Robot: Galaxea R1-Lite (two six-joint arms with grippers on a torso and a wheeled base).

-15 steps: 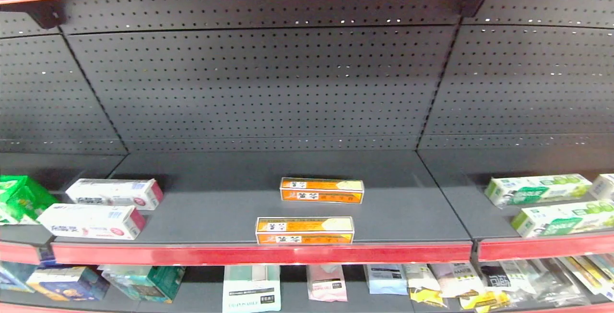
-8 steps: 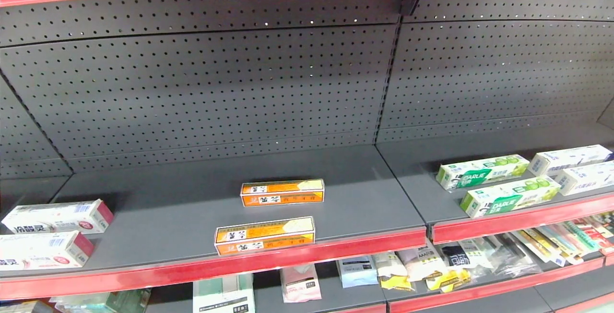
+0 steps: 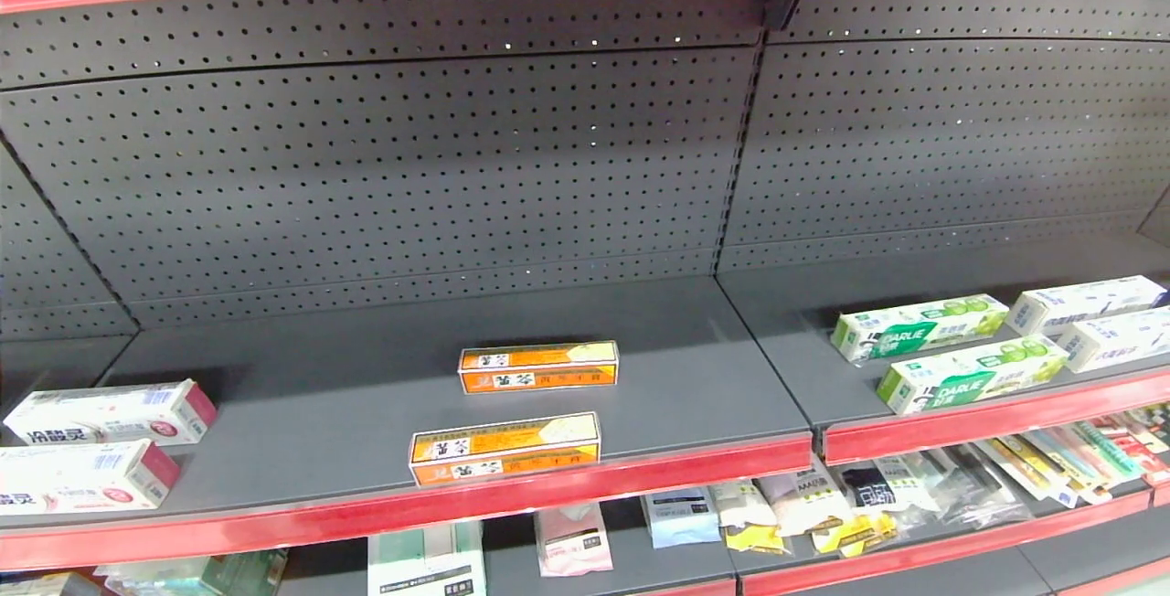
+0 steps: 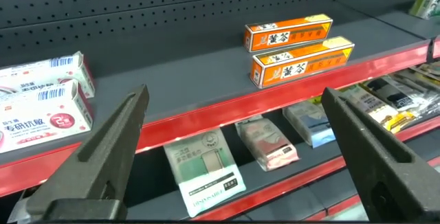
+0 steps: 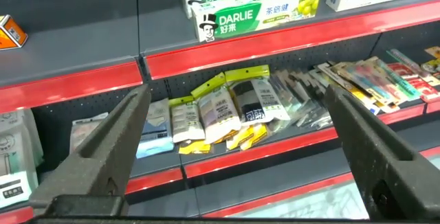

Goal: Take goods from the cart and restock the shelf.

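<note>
Two orange boxes (image 3: 537, 366) (image 3: 505, 448) lie one behind the other on the dark grey shelf board (image 3: 366, 395), the nearer one at its red front edge. In the left wrist view the same orange boxes (image 4: 289, 33) (image 4: 302, 60) sit beyond my left gripper (image 4: 234, 93), which is open and holds nothing. My right gripper (image 5: 235, 90) is also open with nothing between its fingers. It faces the lower shelf of packets (image 5: 227, 107), below the green and white boxes (image 5: 251, 11).
White and pink boxes (image 3: 110, 413) (image 3: 82, 477) lie at the shelf's left end. Green and white boxes (image 3: 919, 326) (image 3: 969, 372) and white boxes (image 3: 1088, 302) lie on the right bay. Bare board surrounds the orange boxes. Packets (image 3: 795, 505) fill the shelf below.
The head camera swung to the right between the oldest frame and half a second ago, shifting the whole picture left. Since then nothing has moved.
</note>
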